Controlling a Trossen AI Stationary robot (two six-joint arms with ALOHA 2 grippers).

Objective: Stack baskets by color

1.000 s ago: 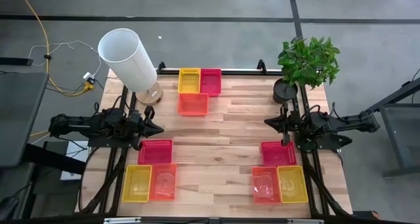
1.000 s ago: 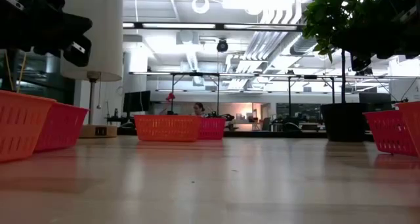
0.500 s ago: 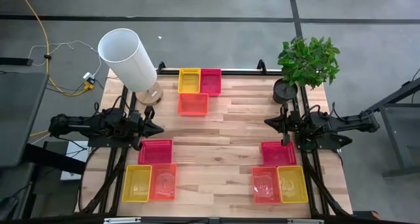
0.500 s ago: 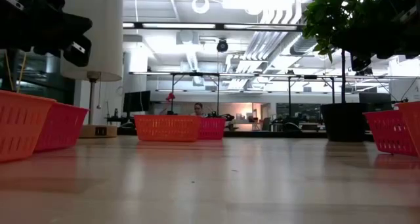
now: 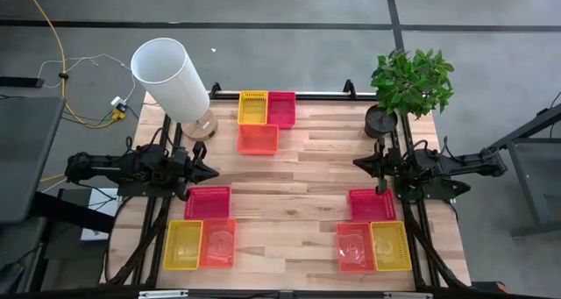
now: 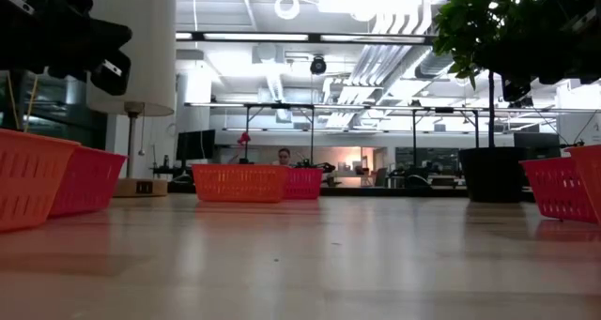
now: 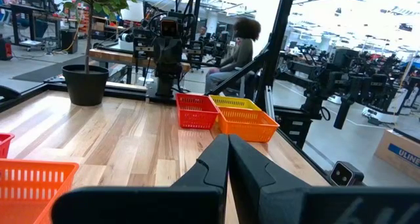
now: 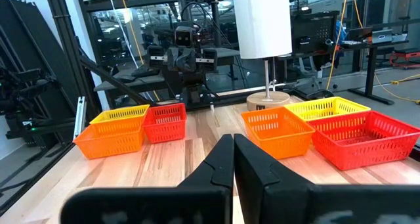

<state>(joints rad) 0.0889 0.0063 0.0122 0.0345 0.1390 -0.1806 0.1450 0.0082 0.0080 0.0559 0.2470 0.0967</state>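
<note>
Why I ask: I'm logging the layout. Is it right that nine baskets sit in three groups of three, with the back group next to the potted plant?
Not quite. The high view shows nine baskets in three groups of three, but the back group sits beside the white lamp, not the potted plant, which stands apart at the table's other back corner.

Nine baskets on the table (image 5: 307,172): three yellow (image 5: 252,107), three magenta-red (image 5: 281,109), three orange (image 5: 258,138); one white cylinder (image 5: 169,78), one potted plant (image 5: 408,84).
</note>
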